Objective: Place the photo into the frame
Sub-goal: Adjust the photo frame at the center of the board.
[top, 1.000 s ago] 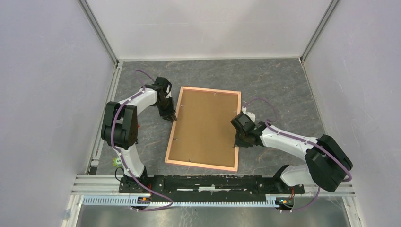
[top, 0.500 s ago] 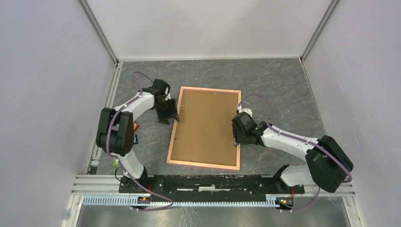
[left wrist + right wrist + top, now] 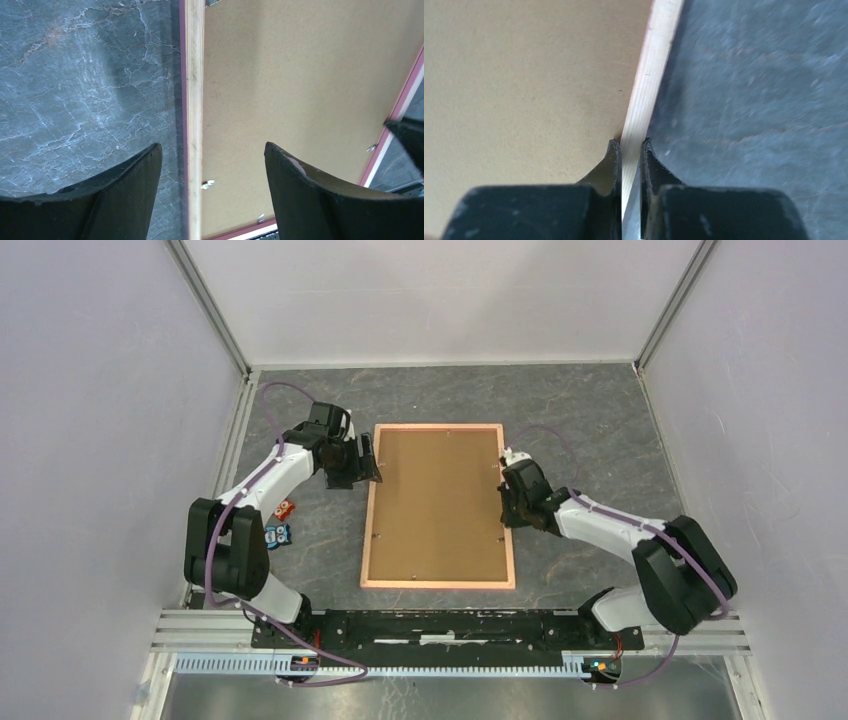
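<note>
The top view is lit brightly and evenly from overhead, and only soft shadows are cast. In the right wrist view the table (image 3: pixel 749 100) is smeared by blur; in the sharper left wrist view a shadow is thrown beside the frame (image 3: pixel 194 100).

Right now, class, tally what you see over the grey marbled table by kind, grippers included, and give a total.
Thin pink-orange rectangular picture frame: 1
Plain brown backing board inside it: 1
Black two-finger grippers: 2 (left gripper, right gripper)
Small loose items, one orange, one blue: 2
Total: 6
</note>
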